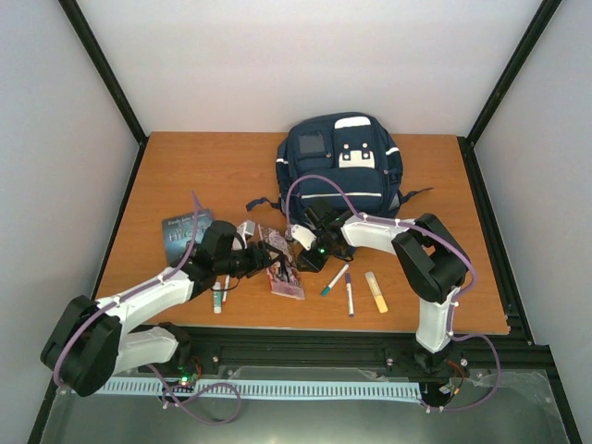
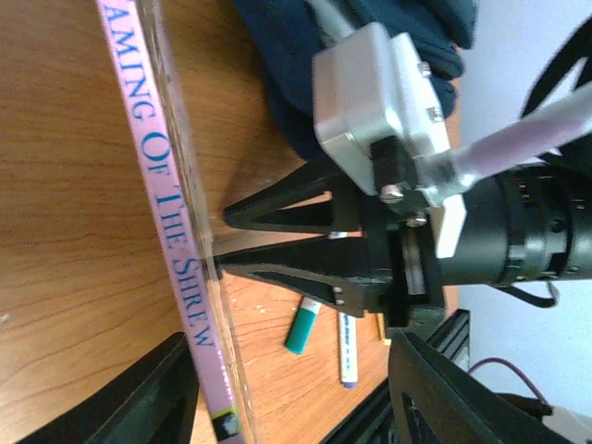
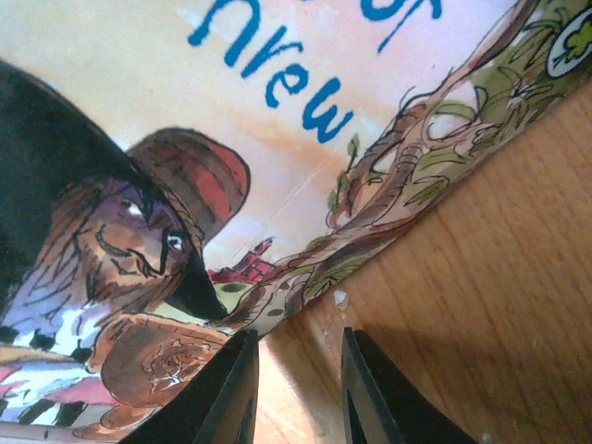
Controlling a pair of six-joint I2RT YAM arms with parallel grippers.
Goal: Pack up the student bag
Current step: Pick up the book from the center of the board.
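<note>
Student bag (image 1: 340, 166) sits at the far edge of the table (image 1: 185, 166), mid-width. The Shrew book (image 2: 171, 231) is near the front edge btwn both arms and looks tilted up off the wood, prob. so an edge can be pinched. Left gripper (image 1: 254, 261) is spread wide w/ the spine in its gap, not clamped. Right gripper (image 3: 298, 335) has fingers nearly together, gripping nothing, tips at the book's lower edge. Only the right gripper is btwn book & bag, but markers (image 1: 336, 279) crowd the front edge to the right.

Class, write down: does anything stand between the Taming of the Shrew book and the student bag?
Only the right tool. Its tips are at the edge of the book, and the student bag is right behind it.
</note>
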